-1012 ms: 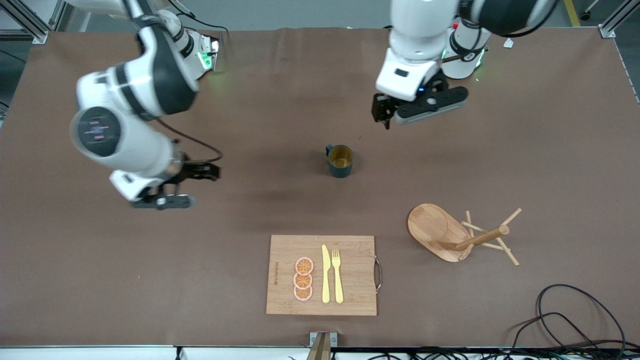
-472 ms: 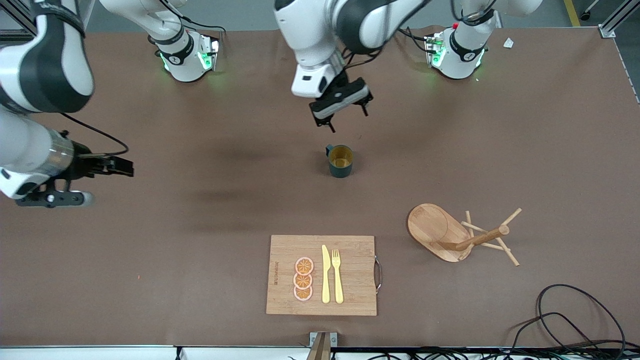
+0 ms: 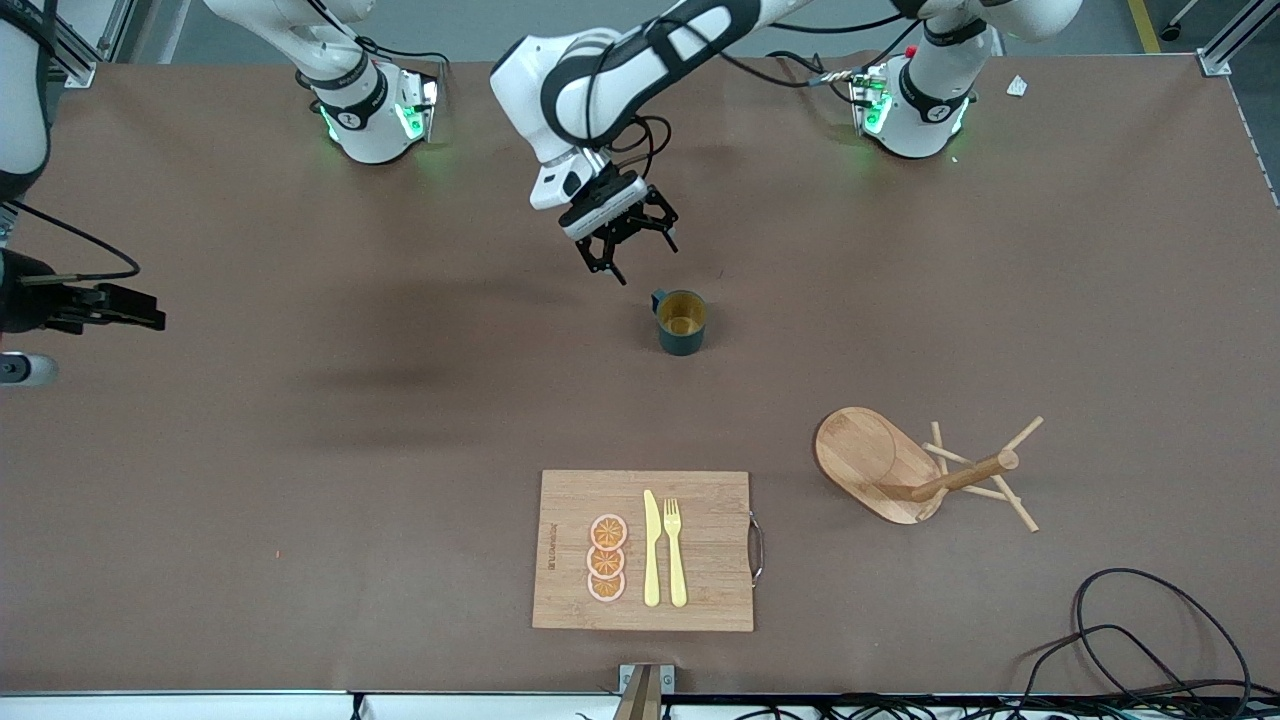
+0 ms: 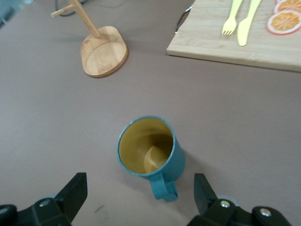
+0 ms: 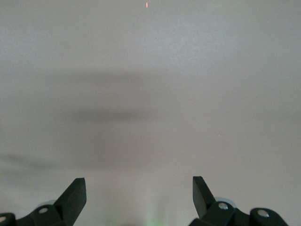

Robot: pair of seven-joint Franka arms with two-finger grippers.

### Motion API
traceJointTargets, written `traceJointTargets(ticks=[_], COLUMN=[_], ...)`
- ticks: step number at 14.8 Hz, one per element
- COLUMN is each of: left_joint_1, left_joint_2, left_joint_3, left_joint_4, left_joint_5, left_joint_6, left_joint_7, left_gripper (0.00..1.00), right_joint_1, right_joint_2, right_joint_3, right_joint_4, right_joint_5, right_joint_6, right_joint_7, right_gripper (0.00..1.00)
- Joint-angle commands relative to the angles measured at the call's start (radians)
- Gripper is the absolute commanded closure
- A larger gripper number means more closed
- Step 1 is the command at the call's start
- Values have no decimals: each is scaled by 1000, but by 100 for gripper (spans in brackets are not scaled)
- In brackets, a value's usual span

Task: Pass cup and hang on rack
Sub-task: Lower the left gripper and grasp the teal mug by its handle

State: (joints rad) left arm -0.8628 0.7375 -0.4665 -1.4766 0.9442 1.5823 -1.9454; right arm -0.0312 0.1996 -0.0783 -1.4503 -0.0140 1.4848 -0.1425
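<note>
Brown table (image 3: 300, 500) fills the front view, both arm bases along its top edge. Left arm reaches in from its base, left gripper (image 3: 622, 232) hanging in the air over bare table just beside the cup, jaws spread wide, holding nothing; the left wrist view shows its fingers (image 4: 75, 190) apart with the cup between and ahead of them, not touching. Right arm is pulled off toward its own end of the table and waits; right gripper (image 3: 75, 335) sits at the edge of the front view, and the right wrist view shows its fingers (image 5: 75, 193) wide apart over bare table, empty. Cutting board (image 3: 645, 550) lies near the front camera, mid-table, metal handle on its edge toward the left arm's end. Rack (image 3: 880, 465) stands upright on its base, post and pegs off the table, nearer the front camera than the cup and toward the left arm's end. Cup (image 3: 682, 322) stands upright mid-table, alone, well apart from rack and board, handle pointing toward the right arm's end. On the board: yellow knife (image 3: 651, 550) and yellow fork (image 3: 675, 552) side by side, three orange slices (image 3: 607, 558) in a row beside the knife.
</note>
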Motion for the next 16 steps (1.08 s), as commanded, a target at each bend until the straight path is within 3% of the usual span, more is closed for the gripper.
traceJointTargets(ticks=[1,4,7,13,14,16], left_joint_1=[-102,-208,-225,-225,-226,-226], left_joint_2=[89,180,230,243,243,238], left_joint_3=[92,212,229,230,230,230], left_joint_4=[45,91,107,105,105,105], left_joint_5=[44,47,80,145,146,143], left_joint_6=[-39,-33,-33,-47,-47,-68], left_joint_7=[-75,-187,-199,-164,-162,-107], left_gripper=[0,0,0,1,5,22], right_joint_1=[-29,-49,-38,-19,-18,-16], right_joint_2=[-9,-6,-9,-22,-26,-43], right_joint_3=[23,23,25,29,29,28], right_joint_4=[76,77,68,51,50,36], right_joint_5=[-15,29,43,37,37,34], right_joint_6=[-78,-80,-98,-113,-115,-115], right_joint_7=[-3,21,55,135,135,135], right_gripper=[0,0,0,0,0,0])
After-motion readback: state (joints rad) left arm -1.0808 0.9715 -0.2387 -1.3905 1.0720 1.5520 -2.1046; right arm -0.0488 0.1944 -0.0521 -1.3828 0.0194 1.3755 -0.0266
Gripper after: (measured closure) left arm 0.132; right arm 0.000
